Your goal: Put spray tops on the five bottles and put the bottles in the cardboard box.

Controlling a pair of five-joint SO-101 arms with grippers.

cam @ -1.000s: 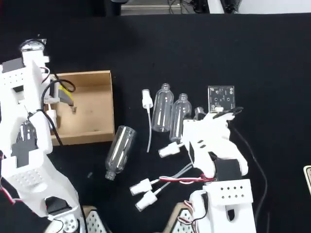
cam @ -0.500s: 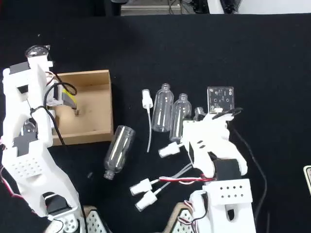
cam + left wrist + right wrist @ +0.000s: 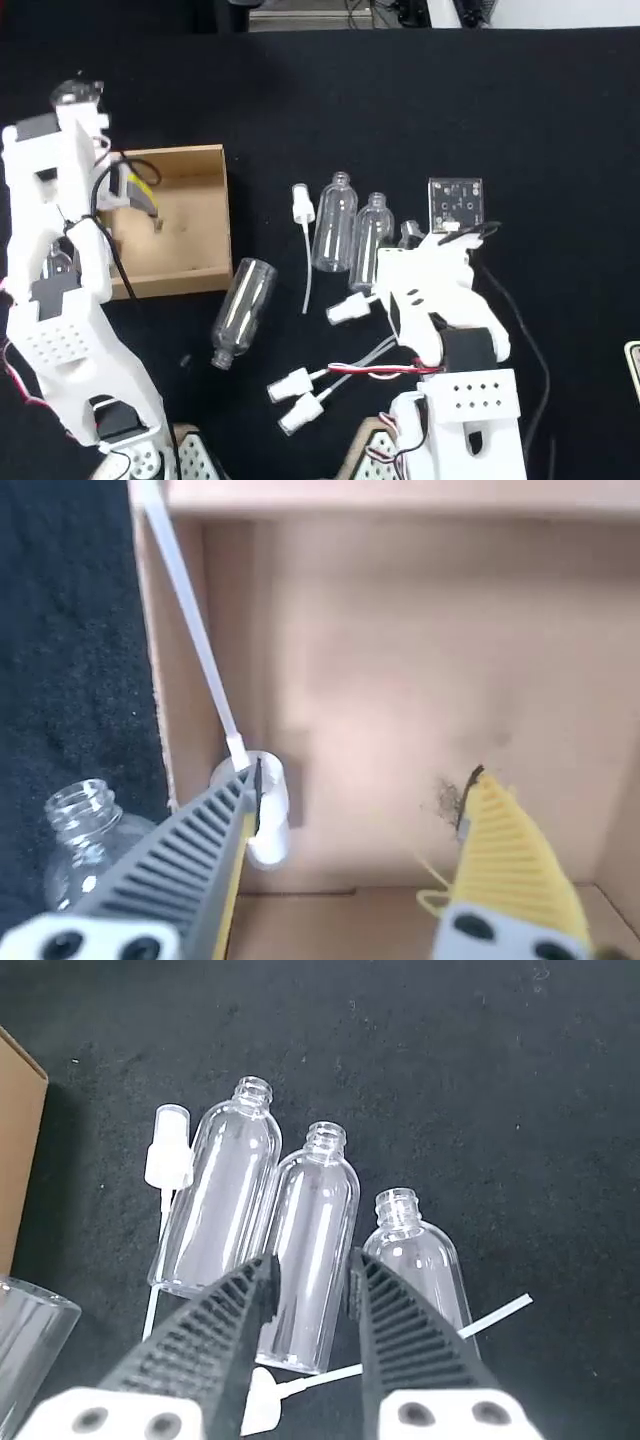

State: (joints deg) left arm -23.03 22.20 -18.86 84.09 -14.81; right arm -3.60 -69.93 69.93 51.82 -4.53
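Observation:
The cardboard box (image 3: 190, 250) sits at the table's left, and my left gripper (image 3: 362, 777) hangs open over its inside (image 3: 420, 650). A white spray top (image 3: 262, 815) with its long tube lies in the box against a wall. An uncapped bottle neck (image 3: 85, 810) shows just outside that wall. Three uncapped clear bottles (image 3: 225, 1200) (image 3: 305, 1240) (image 3: 420, 1260) lie side by side mid-table. My right gripper (image 3: 312, 1263) hovers above the middle one, open by a narrow gap and holding nothing. Another bottle (image 3: 240, 308) lies by the box's near corner.
One spray top (image 3: 300, 205) lies beside the leftmost of the three bottles, another (image 3: 348, 308) just in front of them. Two more spray tops (image 3: 290, 383) rest near the right arm's base, by red and white cables (image 3: 370, 372). A small circuit board (image 3: 455, 203) is mounted on the right arm.
The left arm has shifted a little toward the far side over the box. The box and the lying bottle have slid slightly left. The right arm has kept still.

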